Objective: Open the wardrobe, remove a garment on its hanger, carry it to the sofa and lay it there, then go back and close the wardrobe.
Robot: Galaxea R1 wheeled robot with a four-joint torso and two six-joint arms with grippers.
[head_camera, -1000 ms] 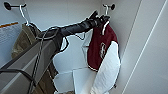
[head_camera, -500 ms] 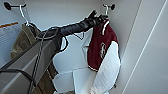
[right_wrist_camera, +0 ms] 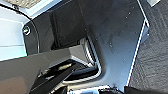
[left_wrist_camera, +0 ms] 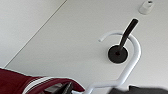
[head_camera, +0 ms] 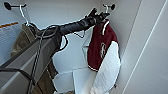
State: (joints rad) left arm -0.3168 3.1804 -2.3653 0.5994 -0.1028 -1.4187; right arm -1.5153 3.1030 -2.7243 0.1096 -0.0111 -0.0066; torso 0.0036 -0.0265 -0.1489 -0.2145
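— Where is the maroon varsity-style jacket with white sleeves (head_camera: 101, 48) hanging right now?

— Inside the open tall white wardrobe (head_camera: 140, 47), against its white inner wall. It is hanging on a thin white hanger with a curved hook (left_wrist_camera: 125, 67), and that hook is looping over a small black peg on a round base (left_wrist_camera: 118, 51), the landmark here. The white-striped collar is sitting just below the peg, and a white sleeve is drooping down lower still.

— And the left hand (head_camera: 98, 15)?

— It is reaching up on its long black arm to a spot just below and beside the black peg, right at the jacket's collar and the hanger's neck. Its fingers are spread, not pinching the hanger.

— Anything else in there?

— Well away from the black peg, across the wardrobe, an olive-brown garment (head_camera: 21, 41) is hanging from a second white hanger on another black peg (head_camera: 8, 5). Far below the black peg, white folded panels are lying at the wardrobe's bottom.

— The right hand?

— The right wrist view is showing dark robot bodywork over grey carpeted floor (right_wrist_camera: 152, 57); that hand is open.
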